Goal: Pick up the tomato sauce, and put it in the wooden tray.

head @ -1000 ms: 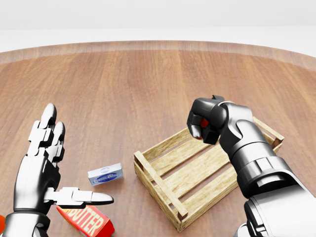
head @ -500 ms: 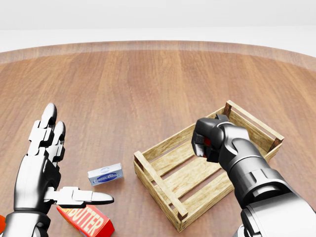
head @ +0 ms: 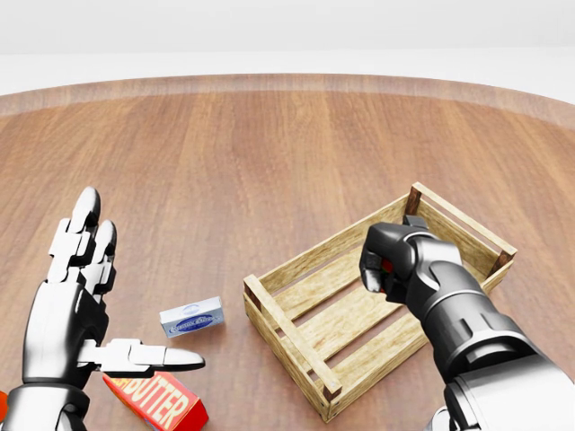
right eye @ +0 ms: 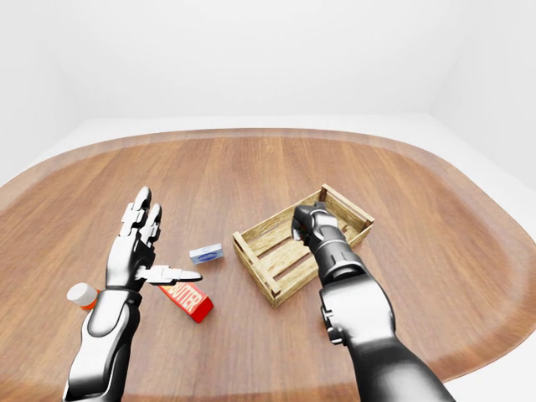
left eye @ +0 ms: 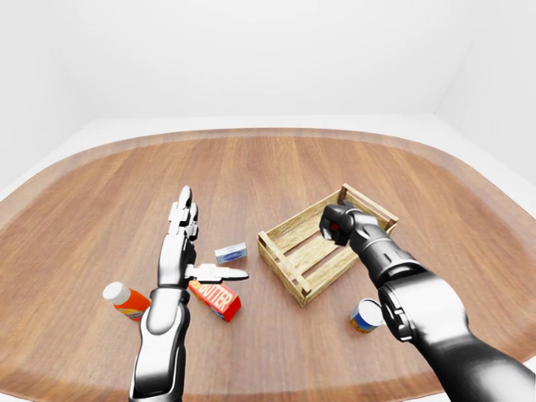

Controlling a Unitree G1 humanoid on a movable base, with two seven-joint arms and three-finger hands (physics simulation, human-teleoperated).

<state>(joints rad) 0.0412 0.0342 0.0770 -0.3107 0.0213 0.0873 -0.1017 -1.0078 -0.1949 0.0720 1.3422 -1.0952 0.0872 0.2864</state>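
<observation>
The tomato sauce (head: 387, 265) shows only as a bit of red between the closed fingers of my right hand (head: 388, 262). That hand is shut on it and sits low inside the wooden tray (head: 286, 321), toward the tray's upper right end. The tray is a slatted crate lying at an angle at centre right of the head view. My left hand (head: 101, 296) is open with fingers spread, raised over the table at the lower left, well apart from the tray.
A red butter box (head: 158, 402) lies under the left hand, and a small blue-white box (head: 191, 317) lies left of the tray. An orange bottle with a white cap (left eye: 126, 300) lies at lower left. A can (left eye: 365, 316) stands below the tray, by my right forearm.
My right hand has come down with the tomato sauce, from above the tray's rim to low inside the tray. The left hand has not moved.
</observation>
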